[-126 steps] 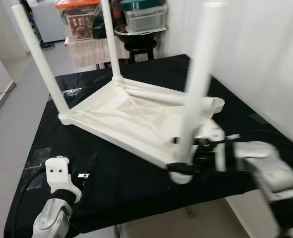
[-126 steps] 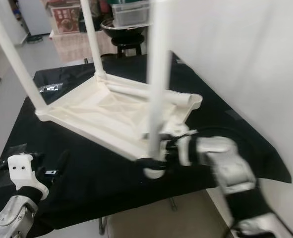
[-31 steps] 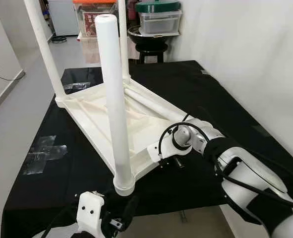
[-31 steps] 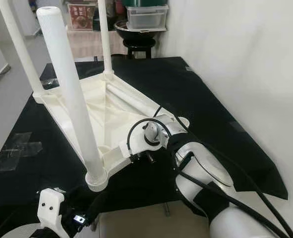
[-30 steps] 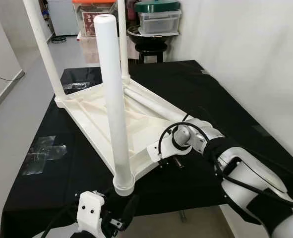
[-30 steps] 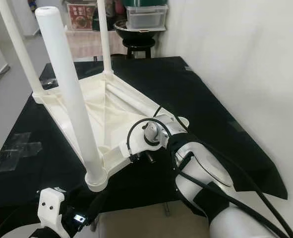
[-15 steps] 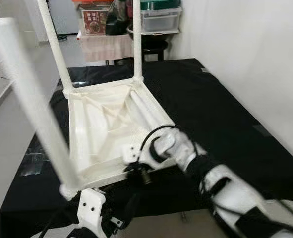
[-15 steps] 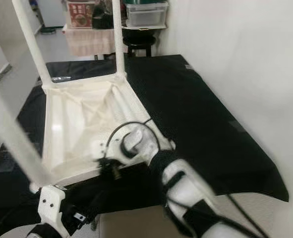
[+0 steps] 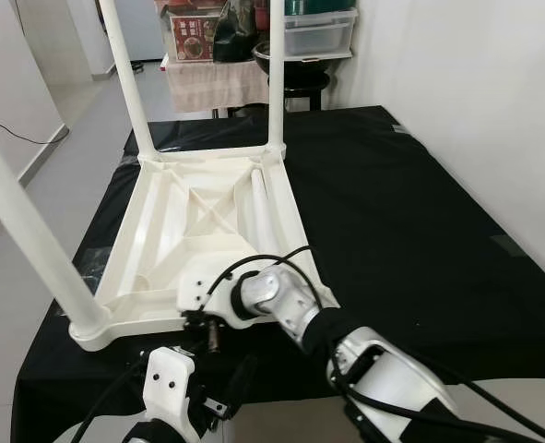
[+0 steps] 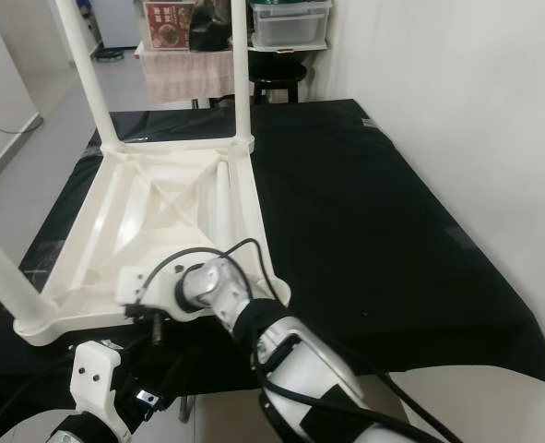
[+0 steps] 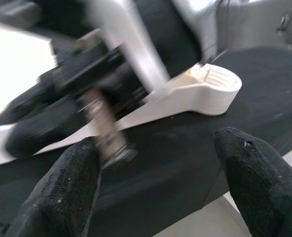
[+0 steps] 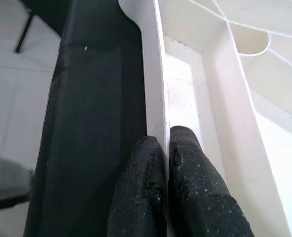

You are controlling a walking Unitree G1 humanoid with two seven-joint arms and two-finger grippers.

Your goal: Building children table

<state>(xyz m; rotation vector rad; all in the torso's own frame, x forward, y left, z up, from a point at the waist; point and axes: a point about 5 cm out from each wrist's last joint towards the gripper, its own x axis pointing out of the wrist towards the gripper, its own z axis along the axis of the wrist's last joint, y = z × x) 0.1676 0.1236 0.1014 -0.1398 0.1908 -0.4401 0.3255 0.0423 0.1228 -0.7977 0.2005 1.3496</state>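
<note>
The upturned table (image 9: pixel 203 231) lies on the black cloth (image 9: pixel 410 231), its near rim pinched by the right gripper (image 12: pixel 166 148), while the left gripper (image 11: pixel 155 163) hangs open below, empty.

White wall (image 9: pixel 456 101) to the right — black-draped table (image 9: pixel 410 231), stool (image 9: pixel 295 88) behind.

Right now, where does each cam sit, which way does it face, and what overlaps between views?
Left eye: head, looking forward and down at the upturned table top on the black cloth; right arm crosses in.
Right eye: same scene; left gripper low.
Left wrist: looks between its open fingers at the table corner.
Right wrist: along its fingers pinching the table rim.
Shared: the white table.
</note>
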